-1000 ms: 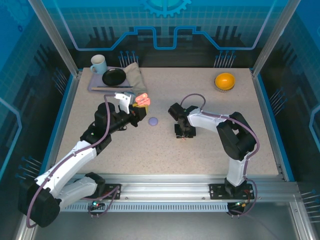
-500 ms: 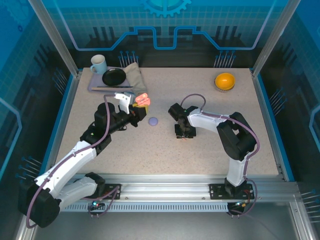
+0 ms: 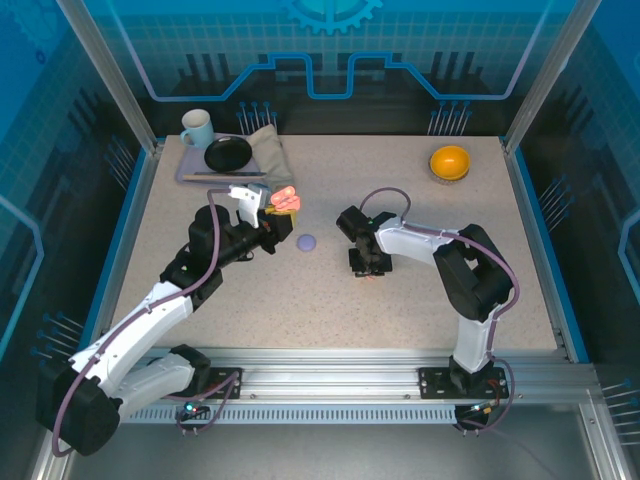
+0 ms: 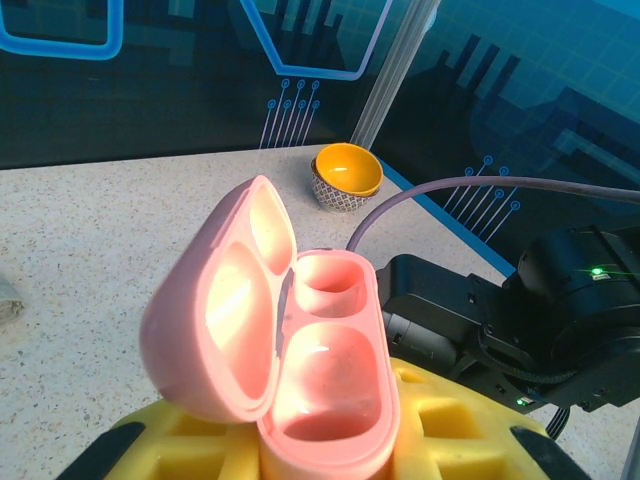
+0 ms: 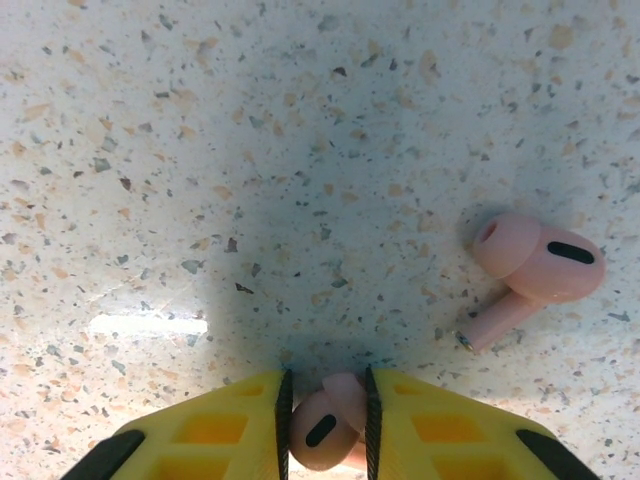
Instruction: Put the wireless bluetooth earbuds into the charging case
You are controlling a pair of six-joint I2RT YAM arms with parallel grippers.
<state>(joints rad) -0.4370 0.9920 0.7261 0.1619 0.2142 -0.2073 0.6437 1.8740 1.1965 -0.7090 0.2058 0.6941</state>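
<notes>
- The right gripper [image 5: 325,432] has just narrowed onto a small salmon-pink plastic earbud [image 5: 330,418], pinching it against the speckled table [image 5: 250,150]; it looks ready to lift.
- A second salmon-pink earbud [image 5: 535,265] lies loose nearby.
- The left gripper [image 4: 325,455] clamps the open, empty pink rounded charging case [image 4: 300,350].

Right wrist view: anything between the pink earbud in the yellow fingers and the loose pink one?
No. In the right wrist view, bare speckled tabletop separates the gripped salmon-pink plastic earbud from the loose salmon-pink plastic earbud.
</notes>
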